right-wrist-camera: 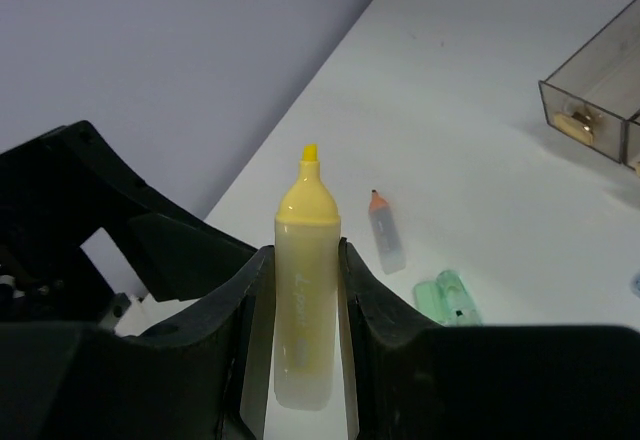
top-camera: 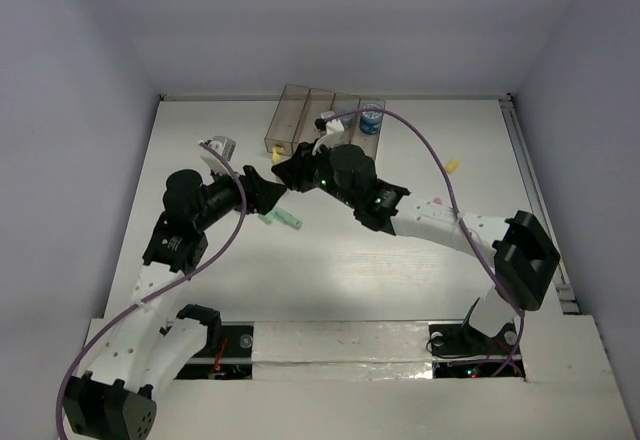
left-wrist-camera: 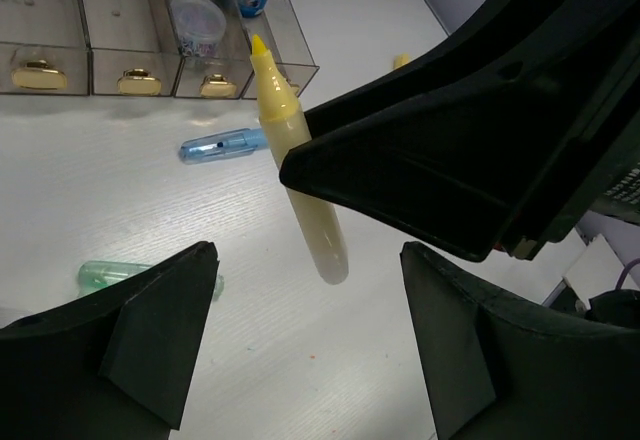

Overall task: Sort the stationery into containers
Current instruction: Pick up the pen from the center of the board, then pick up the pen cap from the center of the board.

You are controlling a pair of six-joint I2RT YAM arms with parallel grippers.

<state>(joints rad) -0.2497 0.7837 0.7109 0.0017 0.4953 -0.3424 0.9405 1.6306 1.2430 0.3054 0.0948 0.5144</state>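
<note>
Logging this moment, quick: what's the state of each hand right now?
Left hand: open, straddling the yellow marker without touching it.
Right hand: closed, holding the yellow marker.

**White counter in a pale, walled bay**

The counter (top-camera: pixel 400 280) is a white board with a matt top. Seen close from the left wrist, its surface shows a fine grain running crosswise and a tiny orange speck. Plain lilac-grey walls (top-camera: pixel 350 20) close it in at the far edge and down both sides, meeting in the two far corners. A narrow metal rail (top-camera: pixel 536 200) runs along the right edge from the far right corner toward the near one. Across the near edge lies a glossy white strip (top-camera: pixel 340 362). Near the far left corner hangs the left wrist's small white-and-grey camera mount.
</note>
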